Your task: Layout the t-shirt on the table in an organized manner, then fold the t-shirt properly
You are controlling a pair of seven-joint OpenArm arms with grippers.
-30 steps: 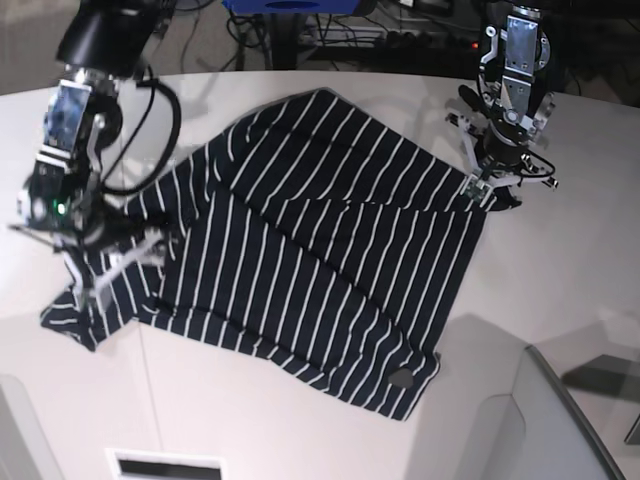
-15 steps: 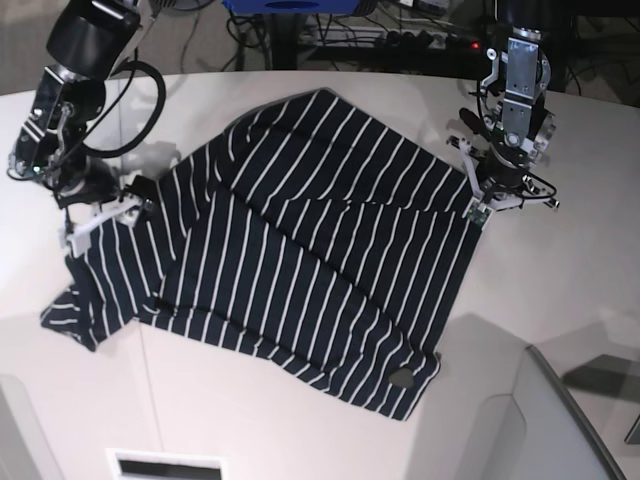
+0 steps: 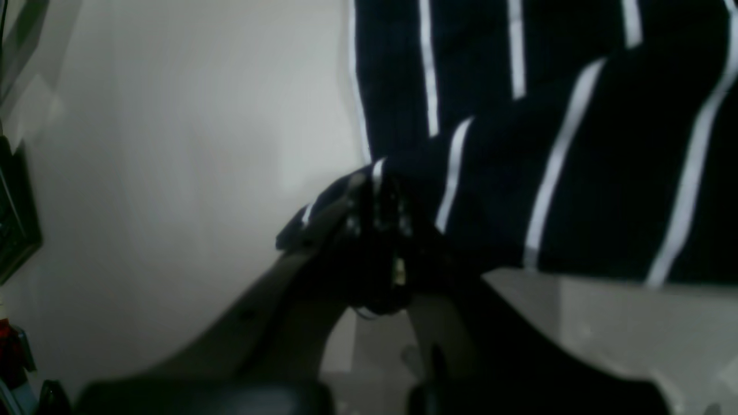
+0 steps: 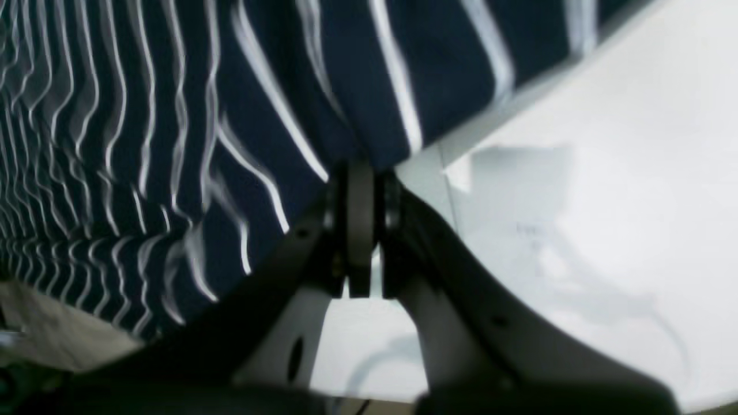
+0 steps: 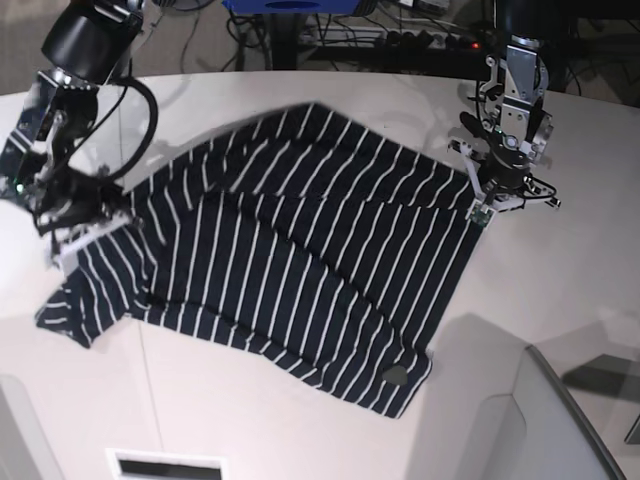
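Where the table (image 5: 300, 430) comes nearest the base camera, a white slotted fitting (image 5: 165, 466) is cut off by the lower frame edge, and a grey angled panel (image 5: 570, 420) is cropped at the lower right. The t-shirt (image 5: 290, 260) is spread across the middle of the table, and a small dark grey rounded-triangle piece (image 5: 399, 377) is seen near its nearest corner; whether it is a label cannot be made out. No writing can be read anywhere on the cloth.

To the left of the t-shirt, the right gripper (image 5: 62, 235) is pressed together on the sleeve-side edge, the fabric being pinched between its closed fingers (image 4: 360, 225); the stripes around it are smeared by motion blur in the right wrist view. At the t-shirt's far right corner, the left gripper (image 5: 483, 205) is clamped on a bunched corner of cloth, its fingertips (image 3: 377, 230) being almost lost in darkness. Beyond the table, cables and a blue object (image 5: 290, 5) are only partly shown.
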